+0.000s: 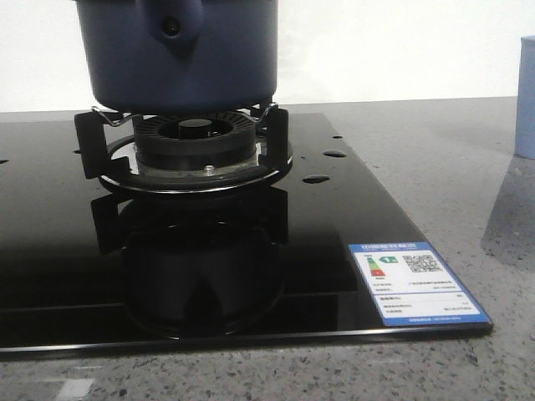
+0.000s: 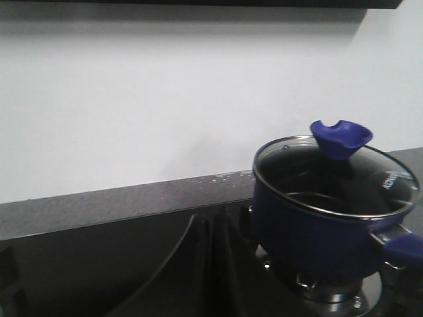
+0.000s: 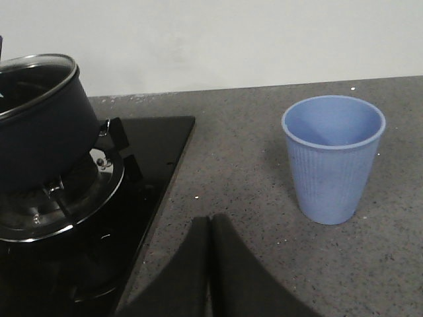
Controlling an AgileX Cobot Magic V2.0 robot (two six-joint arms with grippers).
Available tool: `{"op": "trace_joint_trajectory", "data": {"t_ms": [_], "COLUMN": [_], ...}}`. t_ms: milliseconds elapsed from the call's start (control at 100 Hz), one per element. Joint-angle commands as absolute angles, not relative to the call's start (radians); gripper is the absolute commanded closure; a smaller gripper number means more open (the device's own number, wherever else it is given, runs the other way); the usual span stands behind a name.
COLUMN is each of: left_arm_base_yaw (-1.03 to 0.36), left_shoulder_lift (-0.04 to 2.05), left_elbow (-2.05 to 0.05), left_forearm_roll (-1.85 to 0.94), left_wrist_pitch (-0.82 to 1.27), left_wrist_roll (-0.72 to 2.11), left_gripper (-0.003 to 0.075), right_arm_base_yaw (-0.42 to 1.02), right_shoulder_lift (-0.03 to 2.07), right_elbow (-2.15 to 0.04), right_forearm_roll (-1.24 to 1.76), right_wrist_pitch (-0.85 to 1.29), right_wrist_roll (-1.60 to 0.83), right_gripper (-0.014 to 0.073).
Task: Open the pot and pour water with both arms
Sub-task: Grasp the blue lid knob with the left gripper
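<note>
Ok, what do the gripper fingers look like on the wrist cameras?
Left fingers and right fingers look alike: dark matte, smooth, curved blades tapering upward, pressed together along a thin seam. No cables or markings show. Neither arm appears in the front view.

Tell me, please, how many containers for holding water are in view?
2: the pot, lid on, sits on the stove burner; the pale-blue cup stands upright on the counter to its right.

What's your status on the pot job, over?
Left gripper and right gripper shut, holding nothing. Pot on burner, glass lid on. Blue cup upright on counter, right of stove. Nothing in the way.
</note>
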State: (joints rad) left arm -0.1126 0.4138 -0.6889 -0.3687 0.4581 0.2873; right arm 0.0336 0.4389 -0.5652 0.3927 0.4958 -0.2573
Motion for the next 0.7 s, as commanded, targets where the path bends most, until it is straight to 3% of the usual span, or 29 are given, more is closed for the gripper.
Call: {"op": "trace_joint_trajectory", "data": {"t_ms": [0, 120, 190, 280, 390, 460, 540, 690], "left_arm_base_yaw": [-0.177, -0.259, -0.302, -0.354, -0.407, -0.438, -0.473, -0.526], "left_shoulder_lift": [0.459, 0.492, 0.514, 0.552, 0.61, 0.653, 0.712, 0.829], "left_elbow": [-0.751, -0.755, -0.755, -0.755, -0.755, -0.755, -0.755, -0.757], "left_forearm_roll": [-0.376, -0.374, -0.377, -0.403, -0.421, -0.421, -0.421, -0.421], "left_wrist_pitch": [0.405, 0.353, 0.318, 0.269, 0.208, 0.172, 0.131, 0.011], "left_wrist_roll": [0.299, 0.299, 0.299, 0.299, 0.299, 0.299, 0.299, 0.299], "left_gripper": [0.074, 0.0732, 0.0677, 0.0516, 0.0227, 0.0132, 0.0138, 0.0207], "right_arm_base_yaw": [0.057, 0.086, 0.088, 0.088, 0.088, 0.088, 0.088, 0.088], "right_shoulder_lift": [0.494, 0.509, 0.509, 0.509, 0.509, 0.509, 0.509, 0.509], "right_elbow": [-0.631, -0.639, -0.639, -0.639, -0.639, -0.639, -0.639, -0.639], "right_forearm_roll": [0.39, 0.39, 0.39, 0.39, 0.39, 0.39, 0.39, 0.39], "right_wrist_pitch": [0.454, 0.452, 0.452, 0.451, 0.451, 0.451, 0.451, 0.451], "right_wrist_roll": [-0.288, -0.288, -0.288, -0.288, -0.288, -0.288, -0.288, -0.288], "right_gripper": [0.0643, 0.0642, 0.0631, 0.0534, 0.0298, 0.0142, 0.0051, 0.0048]}}
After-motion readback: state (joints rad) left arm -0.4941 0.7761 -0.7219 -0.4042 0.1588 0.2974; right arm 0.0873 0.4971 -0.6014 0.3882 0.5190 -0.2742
